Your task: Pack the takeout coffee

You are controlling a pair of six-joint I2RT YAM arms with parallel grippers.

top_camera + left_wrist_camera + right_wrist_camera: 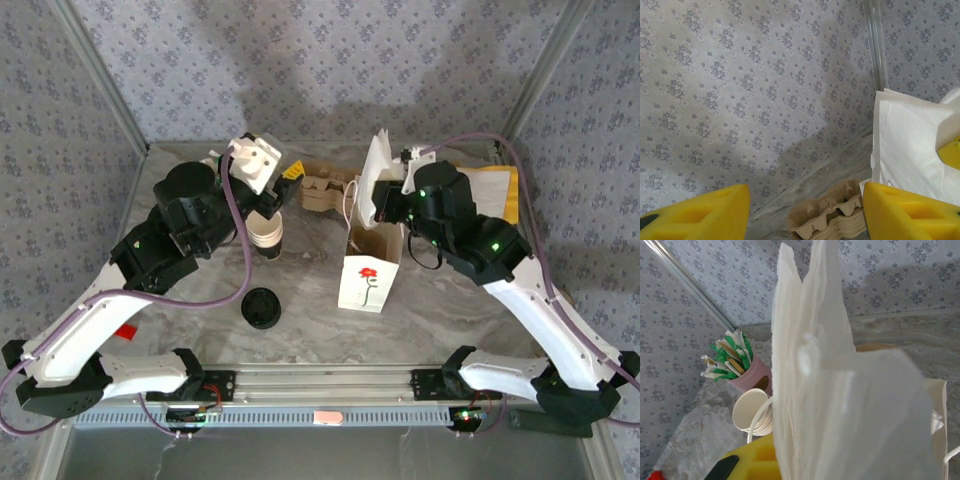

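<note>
- My left gripper (806, 202): jaws spread, nothing between them, near the cardboard carriers (830, 222) by the back wall.
- My right gripper (388, 198): pressed together, pinching white napkins (840, 390) over the open paper bag (372, 268).
- Takeout coffee (262, 308): I see it upright on the table (450, 310), left of the bag, just in front of the cup stack (268, 236), apart from both grippers.

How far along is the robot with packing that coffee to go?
Done: little so far. The takeout coffee stands on the table, outside the white paper bag. In hand: the right fingers are shut on white napkins at the bag's mouth, and the left fingers are open and empty. Left to do: get the coffee into the bag.
</note>
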